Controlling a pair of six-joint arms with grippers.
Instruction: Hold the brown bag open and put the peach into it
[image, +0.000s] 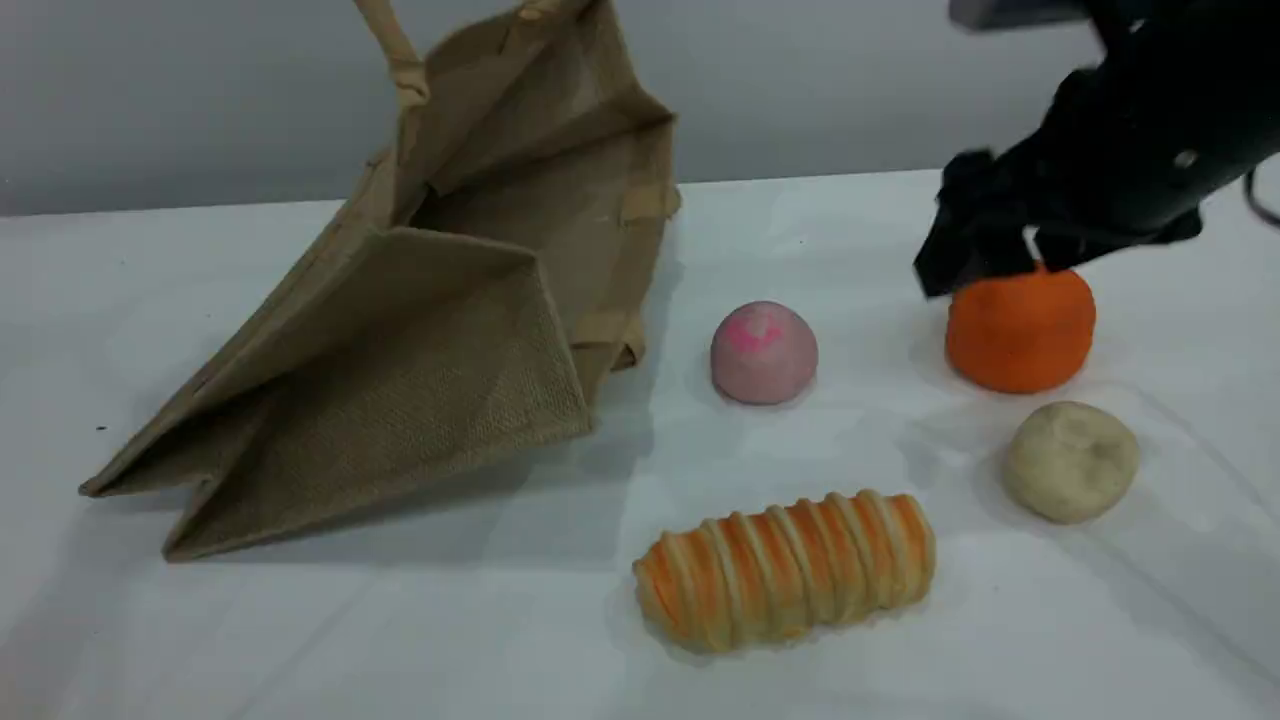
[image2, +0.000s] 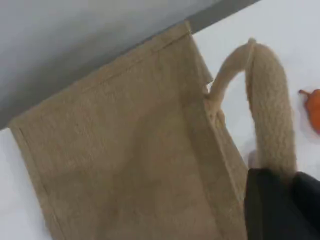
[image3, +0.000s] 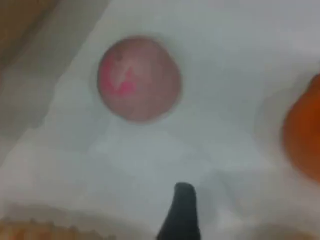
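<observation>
The brown bag (image: 420, 330) lies tilted on the left of the table, its mouth raised and gaping toward the right. One beige handle (image: 400, 60) runs up out of the scene view. In the left wrist view my left gripper (image2: 272, 200) is shut on that handle (image2: 267, 115), above the bag's wall (image2: 125, 150). The peach (image: 764, 352) rests on the table just right of the bag. My right gripper (image: 985, 265) hovers open further right, near an orange ball, holding nothing. Its fingertip (image3: 183, 210) shows below the peach (image3: 139, 78) in the right wrist view.
The orange ball (image: 1020, 328) sits behind and to the right of the spot under my right gripper. A cream lumpy ball (image: 1070, 460) lies in front of it. An orange-striped bread roll (image: 790, 568) lies near the front edge, in front of the peach. The table is white.
</observation>
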